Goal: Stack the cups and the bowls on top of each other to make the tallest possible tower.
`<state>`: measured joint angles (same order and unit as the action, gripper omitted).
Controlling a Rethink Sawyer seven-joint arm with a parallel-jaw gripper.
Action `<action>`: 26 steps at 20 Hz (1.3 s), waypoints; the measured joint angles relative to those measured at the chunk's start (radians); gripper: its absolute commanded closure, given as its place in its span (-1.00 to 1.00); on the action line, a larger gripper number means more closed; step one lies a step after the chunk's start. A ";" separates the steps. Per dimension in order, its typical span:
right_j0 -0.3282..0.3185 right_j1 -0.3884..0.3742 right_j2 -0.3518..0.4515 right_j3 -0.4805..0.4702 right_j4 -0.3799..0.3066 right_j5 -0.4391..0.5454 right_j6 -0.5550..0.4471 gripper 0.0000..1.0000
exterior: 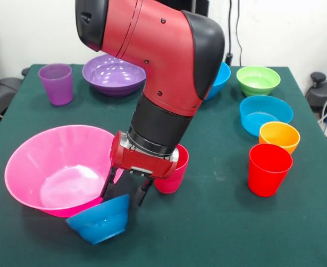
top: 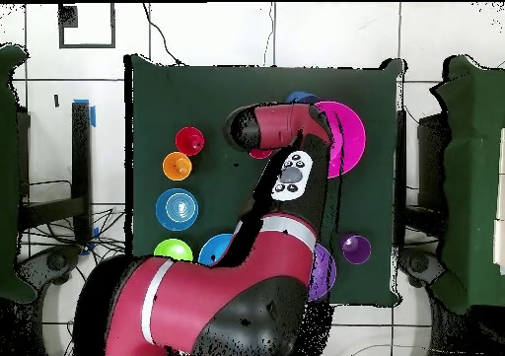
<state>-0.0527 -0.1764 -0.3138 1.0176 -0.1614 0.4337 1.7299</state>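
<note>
My gripper (exterior: 124,198) is open at the rim of the small dark blue bowl (exterior: 99,221), which is tilted low over the table, against the near side of the huge pink bowl (exterior: 52,167). The pink bowl is empty. The magenta-pink cup (exterior: 176,173) stands just behind the gripper. The purple cup (exterior: 57,83) and large purple bowl (exterior: 113,74) stand at the far left. The red cup (exterior: 269,169), orange cup (exterior: 279,135), cyan bowl (exterior: 265,113) and green bowl (exterior: 258,79) line the right side. The large blue bowl (exterior: 220,78) is half hidden behind the arm.
In the overhead view the arm (top: 281,189) crosses the table's middle and hides the gripper. The pink bowl (top: 347,140) and small blue bowl (top: 301,98) lie near the far edge. The red cup (top: 189,140) and cyan bowl (top: 178,209) stand at the left.
</note>
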 measured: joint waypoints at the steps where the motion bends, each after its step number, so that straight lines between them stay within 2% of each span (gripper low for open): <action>1: 0.000 0.001 0.000 0.000 0.000 -0.001 0.000 -1.00; 16: 0.000 0.013 -0.005 0.000 0.000 -0.006 0.000 -1.00; 26: 0.000 0.054 -0.011 0.000 0.000 -0.057 0.000 -1.00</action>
<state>-0.0523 -0.1223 -0.3250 1.0173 -0.1612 0.3763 1.7299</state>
